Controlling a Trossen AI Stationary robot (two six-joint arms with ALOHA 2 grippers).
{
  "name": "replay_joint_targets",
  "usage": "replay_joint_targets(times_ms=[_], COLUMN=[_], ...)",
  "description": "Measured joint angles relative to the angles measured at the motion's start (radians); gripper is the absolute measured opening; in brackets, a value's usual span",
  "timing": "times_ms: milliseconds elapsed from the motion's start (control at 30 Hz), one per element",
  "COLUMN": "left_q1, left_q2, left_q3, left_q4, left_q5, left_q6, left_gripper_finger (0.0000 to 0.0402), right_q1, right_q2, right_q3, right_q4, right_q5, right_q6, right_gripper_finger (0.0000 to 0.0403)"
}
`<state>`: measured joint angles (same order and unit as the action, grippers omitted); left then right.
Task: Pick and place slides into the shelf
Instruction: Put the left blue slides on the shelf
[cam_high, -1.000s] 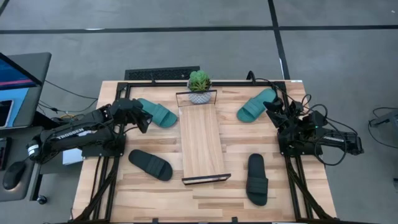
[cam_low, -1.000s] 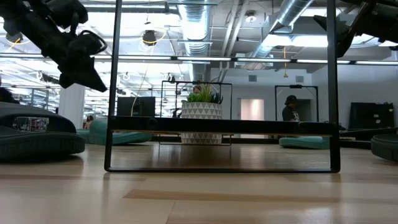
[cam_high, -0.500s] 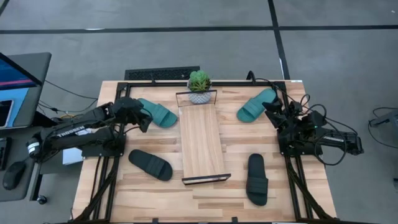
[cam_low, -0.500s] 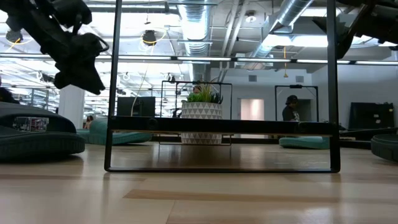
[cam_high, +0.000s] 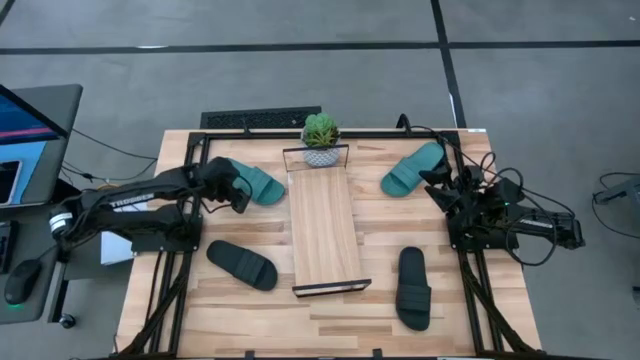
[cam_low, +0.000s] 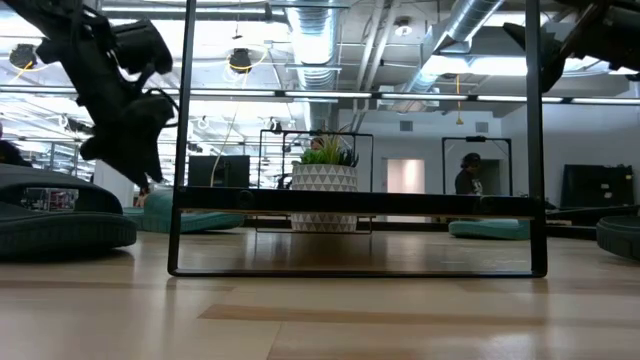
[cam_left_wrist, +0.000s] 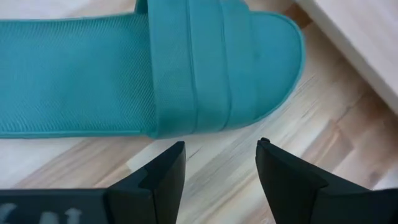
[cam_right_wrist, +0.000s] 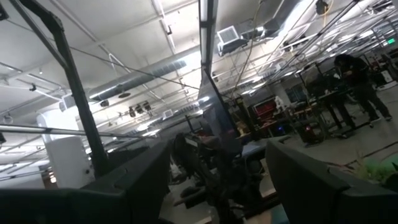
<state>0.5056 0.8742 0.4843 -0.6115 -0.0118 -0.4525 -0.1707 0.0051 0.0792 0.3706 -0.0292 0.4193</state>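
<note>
**benchrat:** Left arm's stretched out further since a second ago. Its left hand (cam_high: 238, 193) has slid along to the near teal slide (cam_high: 254, 182) and dropped lower, and the fingers have gone from pinched shut to partly open. Nothing else on the worktop (cam_high: 340, 322) has budged.

**wirejaw:** Yeah, from the left wrist view both fingers (cam_left_wrist: 166, 169) stand apart just short of the slide's toe end, with bare wood between them. Not touching it, nothing held.

**benchrat:** How do you reckon that slide handles?

**wirejaw:** My guess is light, rubbery and a bit floppy, so it won't break but it might sag or twist. I'd take it across the wide strap (cam_left_wrist: 199, 62) or pinch one side edge of the sole. The ribbed strap looks grippy enough.

**benchrat:** And the rest?

**wirejaw:** The other teal slide (cam_high: 411, 169) sits near the right hand (cam_high: 437, 180), and two dark slides (cam_high: 241, 265) lie at the front, one on each side of the shelf (cam_high: 322, 225). The shelf board is bare, with a potted plant (cam_high: 321, 139) on the worktop behind its far end.

**benchrat:** Right arm?

**wirejaw:** It's folded up at its own edge of the worktop, hand pointing up at the ceiling, fingers parted and empty.
</note>
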Motion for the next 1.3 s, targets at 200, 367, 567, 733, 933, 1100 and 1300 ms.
replay_joint_targets(times_ms=[200,367,567,733,933,1100,1300], left_q1=[0.0,-0.02,-0.029,-0.02,-0.02,-0.019,-0.019], left_q2=[0.006,-0.013,-0.012,-0.005,0.029,0.066,0.104], left_q3=[0.0,0.021,0.068,0.07,0.07,0.07,0.07], left_q4=[-0.002,0.0,-0.08,-0.09,-0.082,-0.078,-0.071], left_q5=[-0.045,-0.043,-0.176,-0.175,-0.153,-0.153,-0.154], left_q6=[0.049,0.125,0.124,0.12,0.143,0.146,0.151], left_gripper_finger=[0.0184,0.0184,0.0184,0.0184,0.0184,0.0184,0.0183], right_q1=[0.0,0.0,0.0,0.0,0.0,0.0,0.0], right_q2=[0.0,0.0,0.0,0.0,0.0,0.0,0.0], right_q3=[0.0,0.0,0.0,0.0,0.0,0.0,0.0], right_q4=[-0.001,-0.004,-0.033,-0.048,-0.049,-0.049,-0.049], right_q5=[-0.004,-0.038,-0.053,-0.053,-0.101,-0.144,-0.174], right_q6=[0.0,0.01,0.027,0.026,0.021,0.019,0.018], right_gripper_finger=[0.0256,0.0256,0.0256,0.0256,0.0256,0.0256,0.0256])
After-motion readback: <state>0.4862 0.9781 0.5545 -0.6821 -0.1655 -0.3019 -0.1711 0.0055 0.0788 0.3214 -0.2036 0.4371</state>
